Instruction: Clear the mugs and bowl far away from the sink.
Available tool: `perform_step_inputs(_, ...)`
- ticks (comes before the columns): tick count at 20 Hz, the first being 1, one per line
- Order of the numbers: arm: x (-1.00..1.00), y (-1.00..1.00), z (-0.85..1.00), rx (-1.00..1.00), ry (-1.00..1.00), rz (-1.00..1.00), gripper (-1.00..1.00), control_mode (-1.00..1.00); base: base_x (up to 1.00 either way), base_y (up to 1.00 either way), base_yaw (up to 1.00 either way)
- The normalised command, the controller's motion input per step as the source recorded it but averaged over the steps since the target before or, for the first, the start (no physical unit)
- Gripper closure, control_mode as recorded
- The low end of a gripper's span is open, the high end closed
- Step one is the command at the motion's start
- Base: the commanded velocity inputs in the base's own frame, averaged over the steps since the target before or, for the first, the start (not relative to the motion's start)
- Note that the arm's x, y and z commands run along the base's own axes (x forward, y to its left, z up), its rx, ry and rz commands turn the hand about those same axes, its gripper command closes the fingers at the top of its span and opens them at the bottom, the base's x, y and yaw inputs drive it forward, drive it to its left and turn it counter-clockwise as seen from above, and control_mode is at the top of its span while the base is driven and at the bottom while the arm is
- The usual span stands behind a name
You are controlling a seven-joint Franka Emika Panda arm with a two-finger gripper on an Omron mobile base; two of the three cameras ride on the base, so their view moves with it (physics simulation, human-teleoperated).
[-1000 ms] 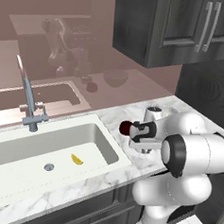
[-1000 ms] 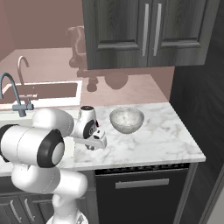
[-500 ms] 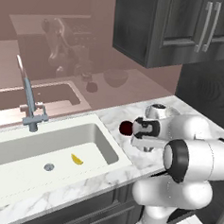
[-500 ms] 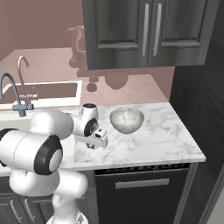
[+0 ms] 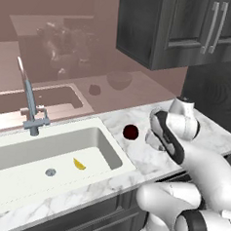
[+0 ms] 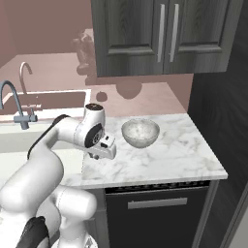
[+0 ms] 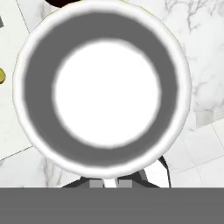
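A pale mug (image 7: pixel 105 96) sits right in front of my gripper (image 7: pixel 110 183) in the hand view, seen from above with its mouth towards the camera. The jaws are shut on the near side of its rim. In the base views the gripper (image 6: pixel 102 149) hangs low over the marble counter (image 6: pixel 164 160), just right of the sink (image 5: pixel 41 156). The speckled grey-white bowl (image 6: pixel 140 132) stands on the counter a short way right of the hand. The arm hides the bowl in the left base view.
A dark red round object (image 5: pixel 131 132) lies on the counter between the sink's edge and my hand. A small yellow item (image 5: pixel 78 164) lies in the basin near the drain (image 5: pixel 50 172). The faucet (image 5: pixel 32 107) rises behind the sink. Dark cabinets (image 6: pixel 164 34) hang overhead.
The arm's elbow has swung forward and lower. The hand has stayed almost where it was over the counter, still shut on the mug.
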Motion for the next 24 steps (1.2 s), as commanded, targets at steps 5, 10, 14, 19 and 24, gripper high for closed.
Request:
perform_step_inputs(5, -0.59, -0.02, 0.79, 0.0, 0.0, 0.0, 1.0, -1.0, 0.0, 0.0, 0.0)
perform_step_inputs(10, -0.68, 0.0, 0.73, -0.01, 0.0, 0.0, 1.0, -1.0, 0.0, 0.0, 0.0)
perform_step_inputs(14, -0.5, 0.0, 0.59, -0.02, 0.0, 0.0, 1.0, -1.0, 0.0, 0.0, 0.0)
perform_step_inputs(19, -0.45, 0.01, 0.49, -0.01, 0.0, 0.0, 1.0, -1.0, 0.0, 0.0, 0.0)
perform_step_inputs(24, -0.4, 0.0, 0.43, -0.02, 0.0, 0.0, 1.0, -1.0, 0.0, 0.0, 0.0)
